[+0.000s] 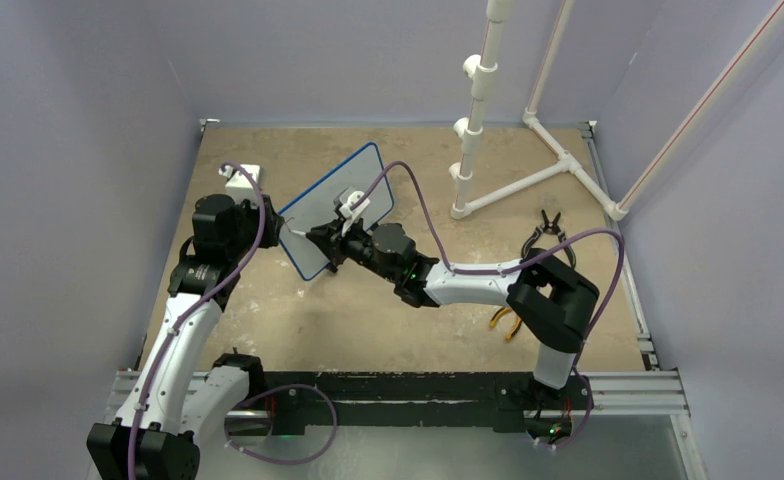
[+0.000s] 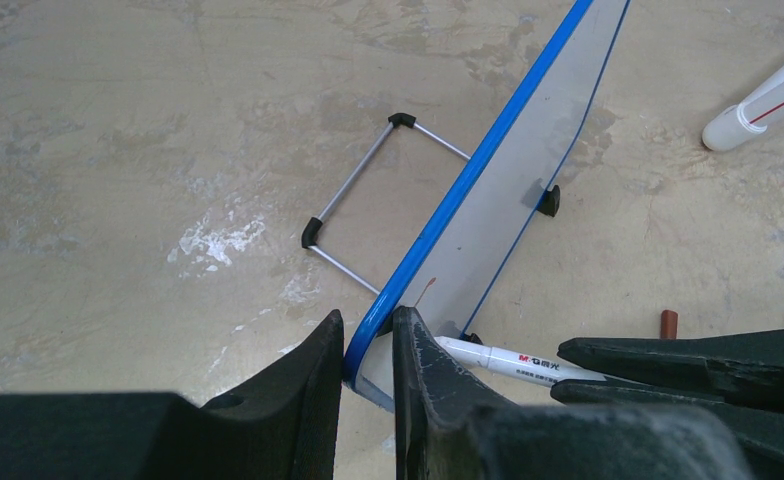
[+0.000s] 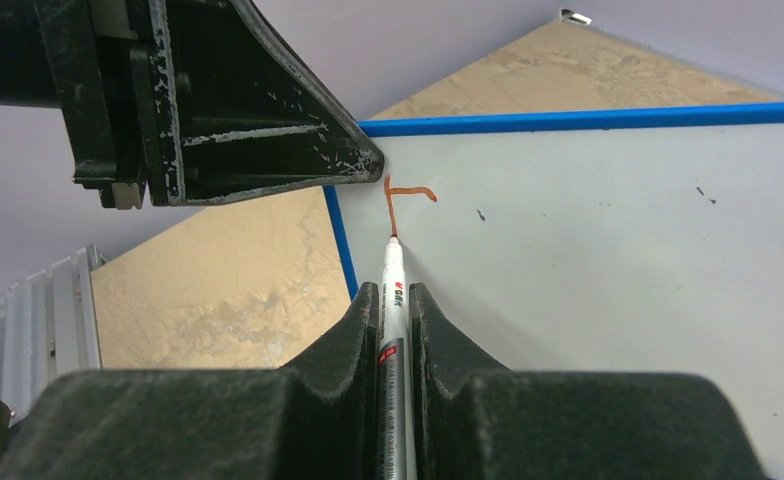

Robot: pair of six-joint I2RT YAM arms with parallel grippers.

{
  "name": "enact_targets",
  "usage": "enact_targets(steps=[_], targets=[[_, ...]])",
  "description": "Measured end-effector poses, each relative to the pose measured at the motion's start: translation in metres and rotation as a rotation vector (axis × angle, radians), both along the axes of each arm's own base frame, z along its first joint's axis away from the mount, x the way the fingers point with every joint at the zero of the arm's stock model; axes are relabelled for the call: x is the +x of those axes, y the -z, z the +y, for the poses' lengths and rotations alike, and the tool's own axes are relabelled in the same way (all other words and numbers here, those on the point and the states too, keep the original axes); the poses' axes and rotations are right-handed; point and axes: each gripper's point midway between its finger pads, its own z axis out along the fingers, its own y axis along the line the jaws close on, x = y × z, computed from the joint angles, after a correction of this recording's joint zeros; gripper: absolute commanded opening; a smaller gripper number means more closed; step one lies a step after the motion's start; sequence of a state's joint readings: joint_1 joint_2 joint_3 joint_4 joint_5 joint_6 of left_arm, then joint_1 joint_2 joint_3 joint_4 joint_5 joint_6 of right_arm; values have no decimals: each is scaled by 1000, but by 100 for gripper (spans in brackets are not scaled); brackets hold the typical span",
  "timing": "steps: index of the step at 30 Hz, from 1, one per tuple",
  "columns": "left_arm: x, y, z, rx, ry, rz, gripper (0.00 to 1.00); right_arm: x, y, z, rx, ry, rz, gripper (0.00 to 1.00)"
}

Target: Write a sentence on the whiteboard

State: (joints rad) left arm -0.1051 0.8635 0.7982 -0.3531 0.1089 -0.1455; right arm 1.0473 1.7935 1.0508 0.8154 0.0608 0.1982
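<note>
Currently the whiteboard (image 1: 336, 210) stands tilted on the tan table (image 1: 268, 330), propped by a wire stand (image 2: 356, 176) behind it. At one corner of the board the left gripper (image 2: 368, 318) is clamped on the blue rim. The right gripper (image 3: 395, 292) is closed on a white marker (image 3: 392, 262), whose tip touches the board's face close to that corner. Of the sentence (image 3: 390, 210), only one hooked red stroke shows there, just inside the rim.
</note>
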Motion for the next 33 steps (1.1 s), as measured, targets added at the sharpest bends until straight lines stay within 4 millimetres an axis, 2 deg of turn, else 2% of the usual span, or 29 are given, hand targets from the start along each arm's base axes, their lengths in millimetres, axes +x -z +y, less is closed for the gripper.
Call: enact_targets(steps=[22, 29, 31, 33], targets=[[0, 0, 0, 0, 0, -2, 9, -4, 17, -3, -38, -4, 26, 0], [0, -1, 0, 0, 0, -3, 9, -3, 16, -4, -36, -1, 25, 0], [-1, -1, 0, 0, 0, -3, 11, -3, 14, -4, -31, 0, 22, 0], [-1, -1, 0, -1, 1, -3, 19, -3, 13, -4, -27, 1, 20, 0]])
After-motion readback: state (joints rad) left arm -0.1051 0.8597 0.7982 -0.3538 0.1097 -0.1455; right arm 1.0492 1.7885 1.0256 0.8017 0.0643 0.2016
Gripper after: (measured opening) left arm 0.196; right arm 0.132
